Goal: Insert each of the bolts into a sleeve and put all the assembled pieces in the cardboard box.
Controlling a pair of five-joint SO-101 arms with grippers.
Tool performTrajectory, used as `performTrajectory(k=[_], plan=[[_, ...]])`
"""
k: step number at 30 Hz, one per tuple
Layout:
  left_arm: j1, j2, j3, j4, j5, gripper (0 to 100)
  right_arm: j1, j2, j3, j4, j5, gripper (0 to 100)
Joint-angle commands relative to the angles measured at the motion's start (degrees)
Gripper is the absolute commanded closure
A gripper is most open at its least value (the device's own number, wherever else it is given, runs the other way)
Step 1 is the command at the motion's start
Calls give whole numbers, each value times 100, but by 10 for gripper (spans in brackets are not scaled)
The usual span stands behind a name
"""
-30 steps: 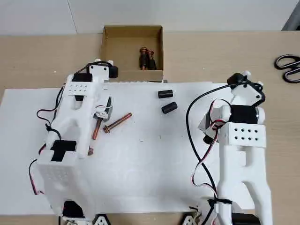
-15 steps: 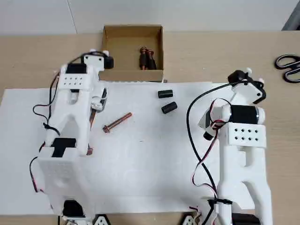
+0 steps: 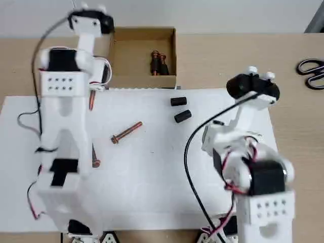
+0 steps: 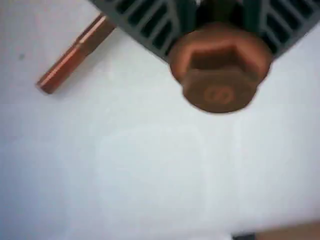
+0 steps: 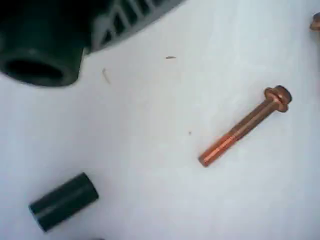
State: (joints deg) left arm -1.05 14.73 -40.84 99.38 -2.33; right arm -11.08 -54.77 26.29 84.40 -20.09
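Three copper bolts sit outside the cardboard box [image 3: 130, 50], and you already have one of them. Your left gripper [image 4: 217, 22] is clamped on the first bolt [image 4: 220, 75], whose hex head sticks out of the jaws toward the wrist camera. Seen from above, that bolt hangs over the back left corner of the white sheet [image 3: 162, 172], just beside the box's near left corner. The second bolt [image 3: 126, 132] lies loose and slantwise on the sheet, left of centre. The third bolt [image 3: 94, 158] lies nearer the front, partly hidden by your left arm.

Your right gripper [image 3: 212, 139] hovers over the right part of the sheet. It is closed around a black sleeve [image 5: 39, 57] whose open bore faces its wrist camera. Two more sleeves rest on the sheet near its back edge, just in front of the box. The rear sleeve [image 3: 178, 101] and the front sleeve [image 3: 183, 116] are close together but not touching.

Inside the box, two assembled pieces [image 3: 158, 62] lie side by side toward its right wall. Scissors [image 3: 311, 71] lie on the bare table at the far right.
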Motion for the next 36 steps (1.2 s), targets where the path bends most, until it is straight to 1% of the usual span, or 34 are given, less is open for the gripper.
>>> performTrajectory(k=[1, 5, 7, 9, 14, 18, 22, 25, 29, 33, 36], plan=[[360, -1310, 31, 105, 18, 995, -40, -549, -185, 84, 431, 995], [835, -2514, 338, 88, 53, 995, -40, -1051, -185, 330, 738, 995], [1020, -2998, 681, 18, 149, 995, -40, -1244, -105, 330, 862, 995], [1090, -3411, 1174, -114, 475, 995, -163, -1446, 123, 321, 949, 995], [1073, -4431, 2475, -563, 1503, 995, -1007, -2413, 800, 259, 949, 995], [1108, -5389, 3653, -1240, 2207, 995, -1525, -3363, 1741, -127, 976, 995], [1108, -6418, 5121, -2295, 2813, 995, -2053, -4163, 2426, -567, 993, 995], [1116, -7262, 6193, -3156, 2980, 995, -2378, -4549, 2866, -708, 1292, 995], [1125, -8299, 7626, -4132, 3033, 995, -2589, -4892, 3279, -1051, 1837, 995], [1442, -9169, 8637, -4624, 3042, 995, -2888, -4919, 3701, -1587, 2303, 995], [1837, -9714, 9007, -4730, 3437, 995, -3178, -4919, 3991, -1991, 2470, 995]])
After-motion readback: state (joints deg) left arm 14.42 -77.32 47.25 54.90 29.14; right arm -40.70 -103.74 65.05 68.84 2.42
